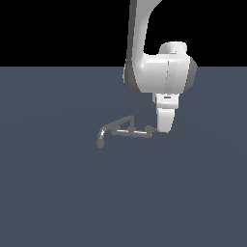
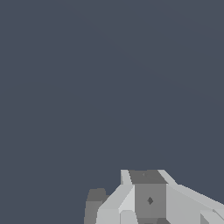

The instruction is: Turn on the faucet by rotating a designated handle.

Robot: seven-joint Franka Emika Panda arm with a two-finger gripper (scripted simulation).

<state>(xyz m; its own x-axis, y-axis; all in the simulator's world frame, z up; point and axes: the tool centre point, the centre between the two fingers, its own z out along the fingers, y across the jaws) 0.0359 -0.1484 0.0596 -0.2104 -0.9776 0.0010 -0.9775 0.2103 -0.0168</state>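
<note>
The faucet (image 1: 126, 130) is seen on the grey tabletop (image 1: 58, 193), its long bar laid roughly along the exterior view's left-right line. The curved spout is pointed down at the exterior view's left end. The handle (image 1: 150, 130) is found at the opposite, right end, just beside the hand (image 1: 164, 129), which is lowered there. Whether the hand is spread or pressed together cannot be told.

No legible text or markings.
</note>
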